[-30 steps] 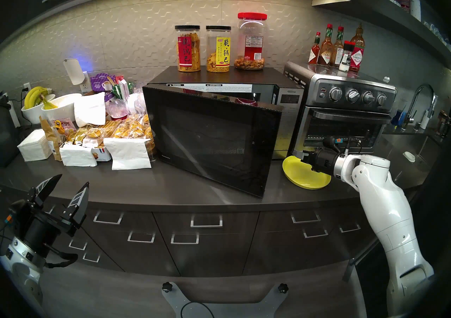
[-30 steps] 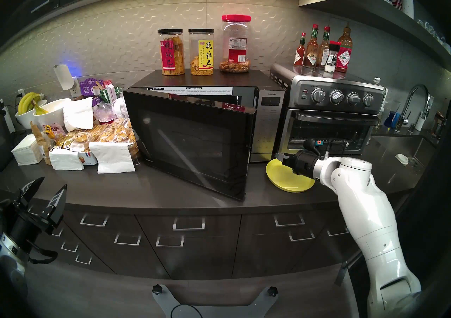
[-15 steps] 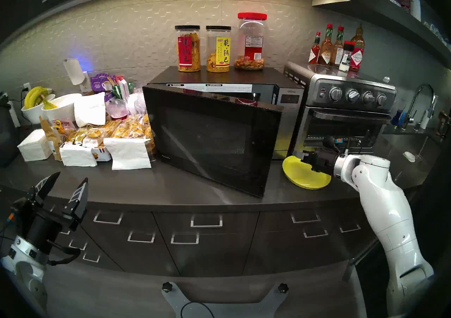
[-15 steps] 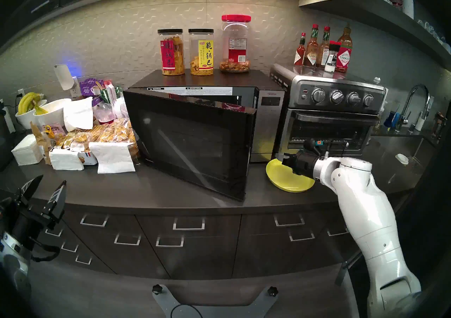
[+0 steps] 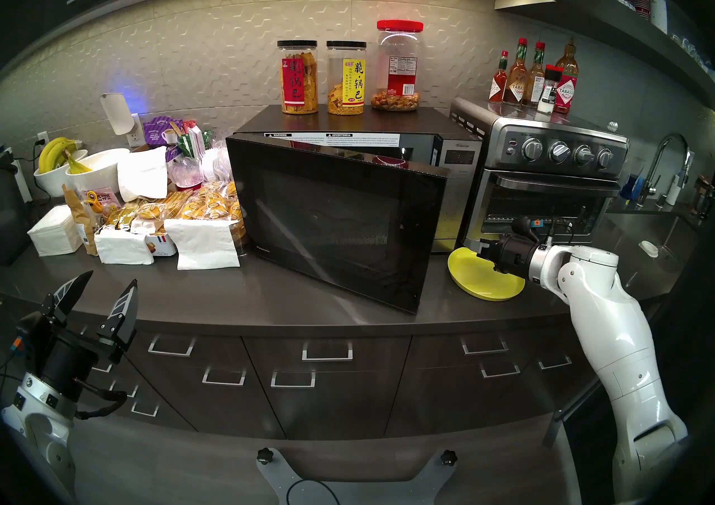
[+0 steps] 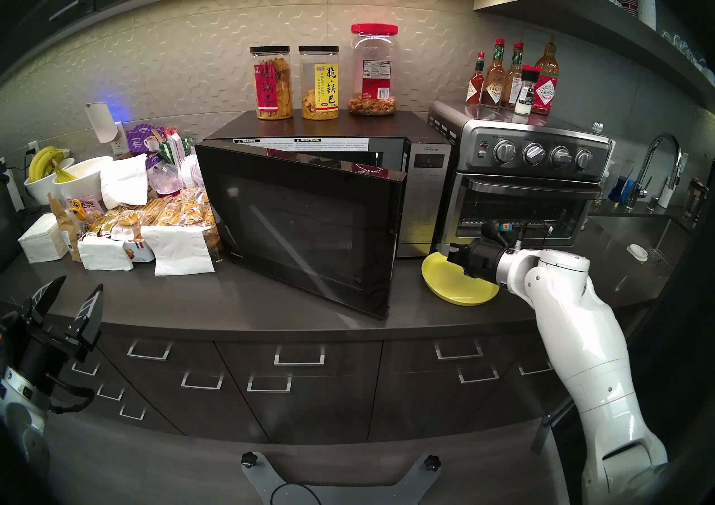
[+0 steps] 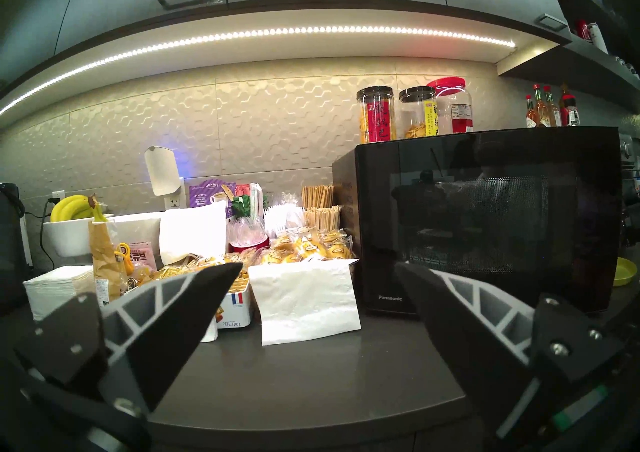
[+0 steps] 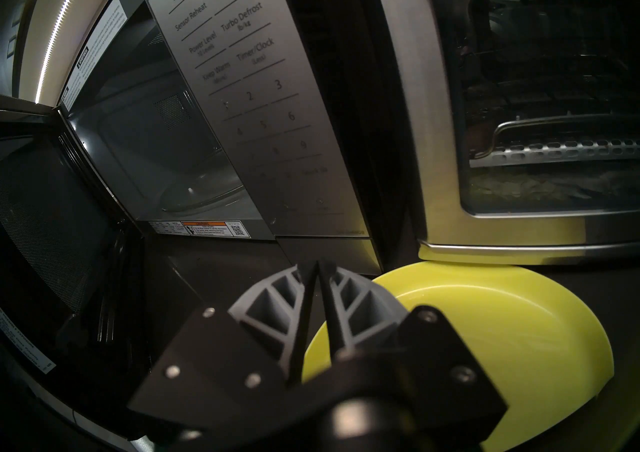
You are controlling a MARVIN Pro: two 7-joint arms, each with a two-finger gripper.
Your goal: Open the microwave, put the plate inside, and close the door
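The left claw [image 5: 101, 286] has tilted up slightly, fingers spread and empty; the boxy black-and-grey microwave [image 5: 456, 167] keeps its glossy black glass door [image 5: 332, 221] half open. The right claw [image 8: 316, 269], pinched together on nothing, hasn't moved above the round yellow plastic plate [image 5: 483, 279] on the dark table [image 5: 232, 299], so loading hasn't begun

head pair: above counter, facing microwave [image 5: 348, 198] | wrists: low, close, both seeing plate [image 8: 485, 319]

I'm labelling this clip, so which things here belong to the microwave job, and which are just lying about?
Job:
- black-and-grey Panasonic microwave
- its glossy black glass door, ajar
- round yellow plastic plate
- right gripper

Lying about:
- steel four-knob toaster oven
- three clear snack jars
- hot-sauce bottles
- bananas
- white napkins
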